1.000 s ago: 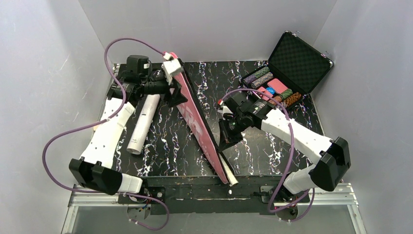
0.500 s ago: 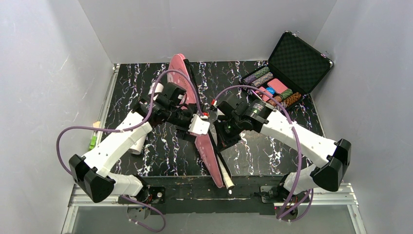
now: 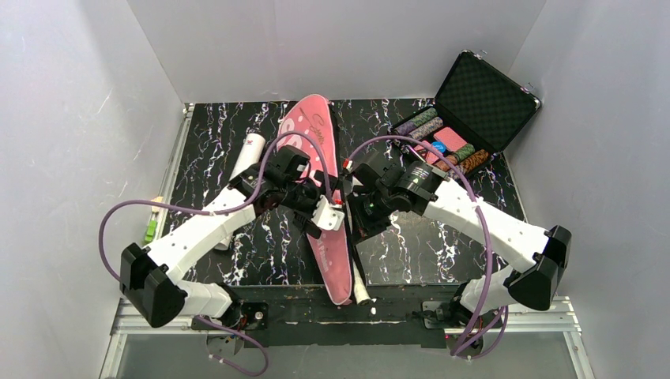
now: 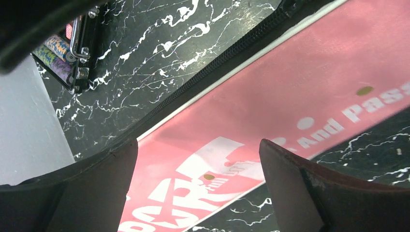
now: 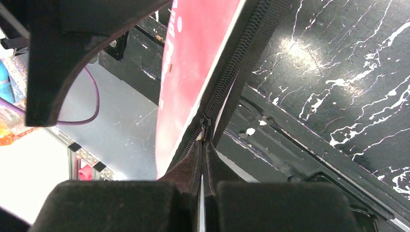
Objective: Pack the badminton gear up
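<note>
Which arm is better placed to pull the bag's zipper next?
Right. The right gripper is shut on the zipper pull at the edge of the pink bag; the left gripper hangs open over its printed face, holding nothing.

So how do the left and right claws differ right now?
The left gripper stands wide open; the right gripper is pinched shut. The left gripper holds nothing, above the printed face of the pink racket bag; the right gripper grips the zipper at the bag's edge. Both are at the same bag.
</note>
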Motion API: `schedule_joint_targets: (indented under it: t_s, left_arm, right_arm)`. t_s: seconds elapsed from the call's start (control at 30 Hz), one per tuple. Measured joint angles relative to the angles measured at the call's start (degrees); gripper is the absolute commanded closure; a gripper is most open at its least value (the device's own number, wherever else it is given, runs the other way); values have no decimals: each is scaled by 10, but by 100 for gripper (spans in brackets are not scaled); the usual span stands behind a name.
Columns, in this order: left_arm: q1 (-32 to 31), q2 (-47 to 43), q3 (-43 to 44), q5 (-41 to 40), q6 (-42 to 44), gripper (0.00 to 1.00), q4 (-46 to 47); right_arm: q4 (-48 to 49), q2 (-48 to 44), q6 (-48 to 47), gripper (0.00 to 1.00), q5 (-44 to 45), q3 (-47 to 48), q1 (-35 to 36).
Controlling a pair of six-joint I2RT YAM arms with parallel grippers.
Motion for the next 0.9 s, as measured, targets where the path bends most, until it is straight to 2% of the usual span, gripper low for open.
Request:
schedule_joint_targets:
  t_s: [0.07,0.3,0.4,0.53,0.67,0.77,0.83,0.9]
  left_arm:
    - [-3,8,0,-4,10,11,9]
    - [-49,17,-54,-45,26,9,66]
    - [-64,13,-69,-63,14,13,84]
    - [-70,-16,-109,-85,-15,21,108]
    - [-71,-59,-159,-106,-37,23,108]
    - [-71,-83,-179,-118,-54,23,108]
    - [-71,-98,-185,-124,-64,23,108]
    - [-71,-110,-186,-128,-72,22,108]
  right_arm:
    - [1,-1,2,99,0,0,0]
    - [6,-9,9,99,-3,-12,0]
    - [10,-14,11,99,-4,-32,0]
    - [51,-32,17,99,-12,-101,-2]
    - [97,-35,26,95,-26,-202,-17]
    - [123,-33,33,76,-39,-260,-39]
    - [144,-32,35,58,-50,-288,-59]
    - [168,-32,38,47,-66,-306,-78]
